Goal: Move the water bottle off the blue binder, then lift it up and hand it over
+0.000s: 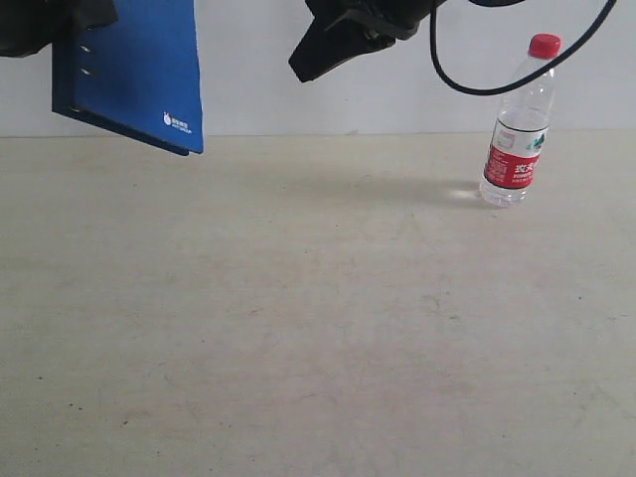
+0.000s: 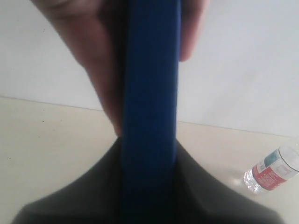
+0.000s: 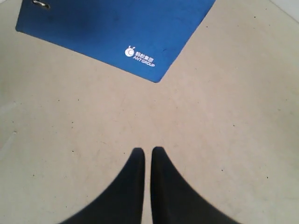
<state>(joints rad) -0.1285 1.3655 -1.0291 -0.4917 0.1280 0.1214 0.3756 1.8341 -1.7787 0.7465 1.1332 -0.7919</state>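
My left hand [image 2: 148,154] is clenched on the binder [image 1: 134,75], one finger on each cover, so the left wrist view shows it edge-on. In the exterior view the binder hangs in the upper left of the frame, clear of the table [image 1: 298,328]. Its long axis runs nearly upright with a slight tilt, and the logo corner is lowest.

The bottle [image 1: 517,139] stands upright on the table at the far right of that frame, cap up, well apart from the binder. I judge the first step done.

My right hand [image 3: 148,156] sits at the top middle of the exterior frame, between binder and bottle. Its jaws are pressed together on nothing. It is the nearer hand to the bottle, but I see no job for it now.

The handover turns on what lies just past my left hand's tips. There, a person's fingers [image 2: 93,70] appear to wrap the binder from both sides, though the view is blurred and the exterior frame cuts them off. If that grip is real, the binder runs straight from my hand into theirs along its length. My next move would be simply to let go. Should I be wrong about their hold, it drops to the table.
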